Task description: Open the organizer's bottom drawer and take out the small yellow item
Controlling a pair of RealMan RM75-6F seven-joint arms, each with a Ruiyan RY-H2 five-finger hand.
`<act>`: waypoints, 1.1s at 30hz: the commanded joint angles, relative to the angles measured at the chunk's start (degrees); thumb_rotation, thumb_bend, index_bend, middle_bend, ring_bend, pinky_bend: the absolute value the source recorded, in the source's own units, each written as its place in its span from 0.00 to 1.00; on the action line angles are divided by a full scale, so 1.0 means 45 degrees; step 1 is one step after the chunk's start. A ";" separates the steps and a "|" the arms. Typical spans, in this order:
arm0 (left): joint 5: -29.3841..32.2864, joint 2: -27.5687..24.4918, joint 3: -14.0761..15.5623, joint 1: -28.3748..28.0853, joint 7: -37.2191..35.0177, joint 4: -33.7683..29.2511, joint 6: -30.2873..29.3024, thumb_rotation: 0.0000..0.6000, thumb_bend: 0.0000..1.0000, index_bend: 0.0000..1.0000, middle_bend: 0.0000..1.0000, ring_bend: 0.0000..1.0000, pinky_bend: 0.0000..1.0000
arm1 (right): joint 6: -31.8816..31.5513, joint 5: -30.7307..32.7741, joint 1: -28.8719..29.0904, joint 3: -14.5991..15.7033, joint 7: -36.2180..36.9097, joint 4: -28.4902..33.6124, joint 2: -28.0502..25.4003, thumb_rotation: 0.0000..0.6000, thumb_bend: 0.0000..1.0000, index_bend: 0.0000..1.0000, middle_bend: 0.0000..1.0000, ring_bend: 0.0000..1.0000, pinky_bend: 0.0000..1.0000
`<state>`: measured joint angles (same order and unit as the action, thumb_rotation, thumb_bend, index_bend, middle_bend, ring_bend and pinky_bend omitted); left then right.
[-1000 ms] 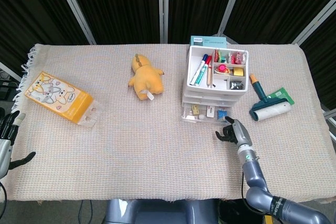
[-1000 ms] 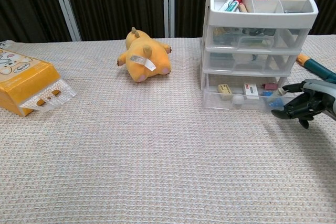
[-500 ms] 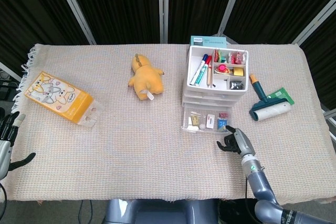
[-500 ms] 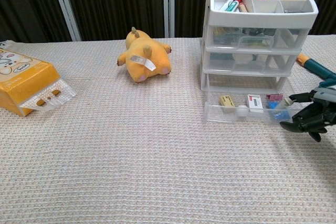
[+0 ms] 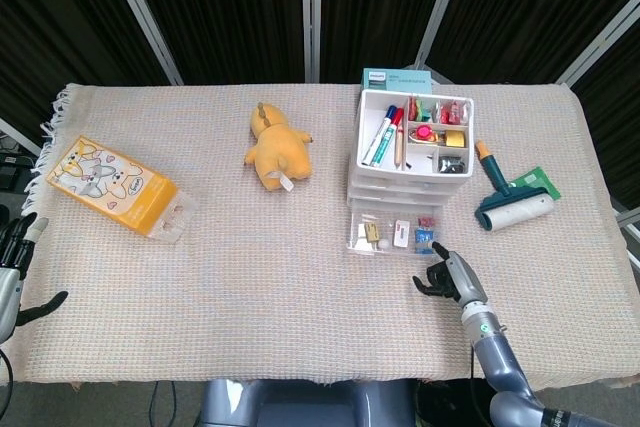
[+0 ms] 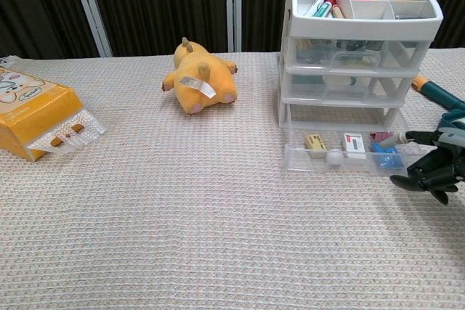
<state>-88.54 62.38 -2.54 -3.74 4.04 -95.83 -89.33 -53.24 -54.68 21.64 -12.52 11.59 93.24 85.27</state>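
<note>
The small yellow item [image 6: 315, 144] lies inside the organizer's bottom drawer [image 6: 349, 156], toward its left end, with a little white ball just beside it and a white-and-red piece, a pink piece and a blue piece further right; in the head view it shows at [image 5: 372, 234]. The clear drawer is pulled well out of the white three-drawer organizer [image 5: 412, 152] and rests on the tablecloth [image 5: 300, 287]. The organizer's open top tray holds markers, a pencil and small coloured bits in separate compartments.

The right hand [image 6: 433, 170] sits at the drawer's front right corner, its dark fingers [image 6: 411, 178] curled inward and one pale fingertip reaching toward the drawer's rim; whether it touches or hooks the rim cannot be told. From above the same hand [image 5: 446, 275] appears just in front of the drawer corner, fingers bent. The left hand [image 5: 14, 259] hangs off the table's near left edge, fingers spread and grasping nothing.

Right of the organizer lies a lint roller [image 5: 508, 198] with an orange-tipped teal handle. Behind the organizer a teal box [image 5: 397, 78] carries small writing, too small to read. A yellow plush toy [image 5: 276, 149] with a white tag lies near the table's middle, and an orange packet [image 5: 112, 185] printed with cartoon animal faces lies at the left.
</note>
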 commanded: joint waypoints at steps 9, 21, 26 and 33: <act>-0.0018 -0.0016 -0.0012 0.0035 -0.0052 0.0010 -0.0070 1.00 0.02 0.00 0.00 0.00 0.00 | -0.0614 -0.1240 -0.0451 0.0358 0.0343 0.0774 -0.0463 1.00 0.16 0.17 0.89 0.91 0.74; -0.0062 -0.0015 -0.0046 0.0086 -0.0048 -0.0013 -0.0219 1.00 0.02 0.00 0.00 0.00 0.00 | -0.3229 -0.2784 -0.0036 0.0003 -0.3800 0.1927 -0.0554 1.00 0.05 0.32 0.99 0.99 0.74; -0.0062 -0.0019 -0.0066 0.0101 -0.0080 0.0002 -0.0262 1.00 0.02 0.00 0.00 0.00 0.00 | -0.3098 -0.2418 0.0778 -0.0416 -0.5728 0.1883 -0.0451 1.00 0.00 0.34 1.00 0.99 0.74; 0.0003 -0.0026 -0.0115 0.0101 -0.0230 0.0067 -0.0262 1.00 0.02 0.00 0.00 0.00 0.00 | -0.2980 -0.2192 0.1813 -0.0821 -0.7266 0.0947 0.0232 1.00 0.00 0.41 1.00 1.00 0.74</act>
<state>-88.52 62.27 -3.05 -3.28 3.00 -95.53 -90.50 -66.77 -64.76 28.82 -15.57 -19.95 98.86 85.30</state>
